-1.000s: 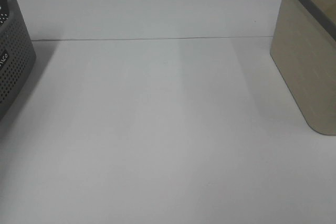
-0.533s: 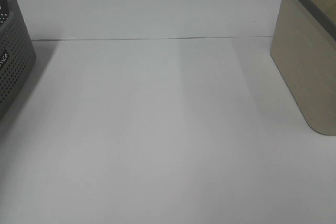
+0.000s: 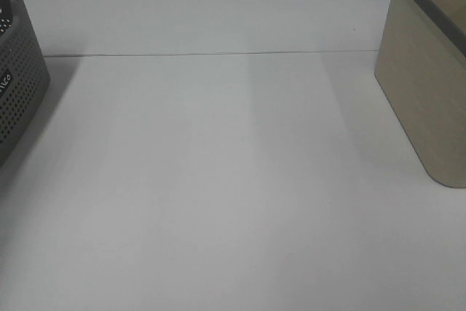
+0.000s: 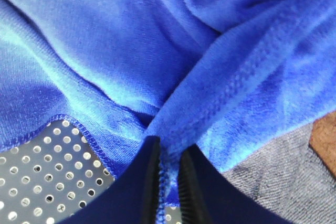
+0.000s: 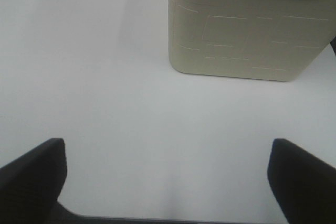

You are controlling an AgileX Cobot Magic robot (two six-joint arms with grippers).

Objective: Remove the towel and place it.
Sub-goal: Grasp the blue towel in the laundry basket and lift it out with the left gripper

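Since the white surface [image 3: 218, 180] is the biggest thing here, start there: grey perforated basket [image 3: 18, 85] on one side, beige basket [image 3: 426, 85] on the other. The blue towel [image 4: 157, 51] is bunched over the grey basket's holey wall. It looks soft, light and floppy, so expect it to drape. The left fingers [image 4: 134, 187] are pinched on a hemmed fold, a decent spot. The right fingers [image 5: 296, 177] hang wide open.

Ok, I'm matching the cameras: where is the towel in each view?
Exterior high: not in it.
Left wrist: towel fills most of it, pinched by the left gripper.
Right wrist: not in it.
Shared landmark: grey basket at exterior high's left edge and under the towel.
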